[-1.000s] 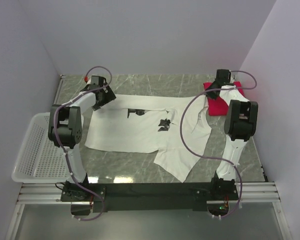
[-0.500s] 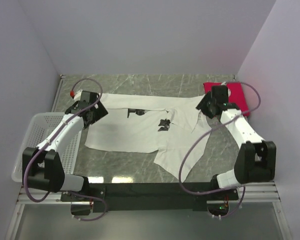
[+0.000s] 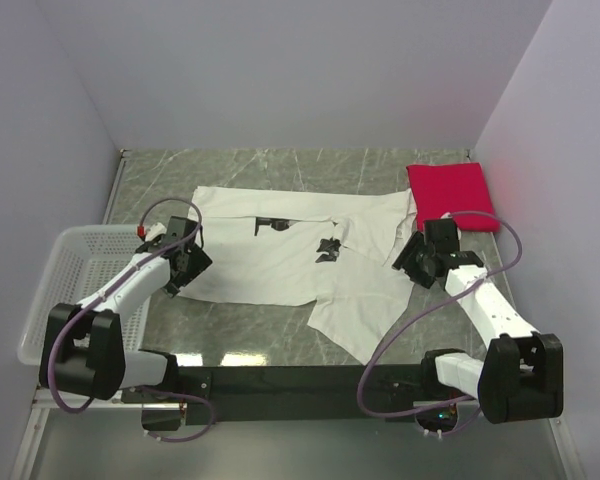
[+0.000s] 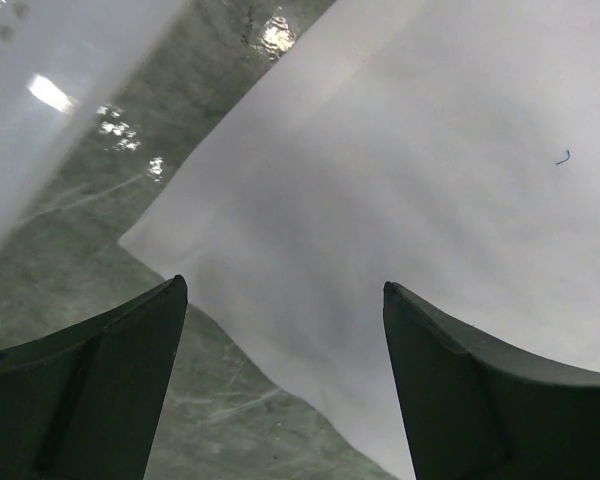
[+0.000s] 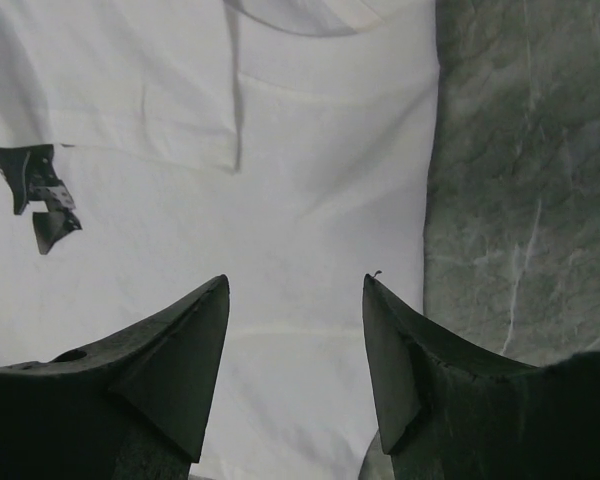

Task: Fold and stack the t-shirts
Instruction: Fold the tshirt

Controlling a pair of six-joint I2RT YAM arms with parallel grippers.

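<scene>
White t-shirt point(image 3: 270, 265) lies beneath left end effector point(image 4: 282, 285) and right end effector point(image 5: 296, 280), both low, spread, empty.

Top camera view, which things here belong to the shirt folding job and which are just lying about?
Belong to the job:
- white t-shirt with black print, spread on the table
- folded red t-shirt, far right corner

Just lying about:
- white mesh basket, left edge
- marble-patterned table, the work surface only

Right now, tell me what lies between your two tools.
The white t-shirt, spread on the marble table, lies between left tool and right tool; the top view shows it.
</scene>
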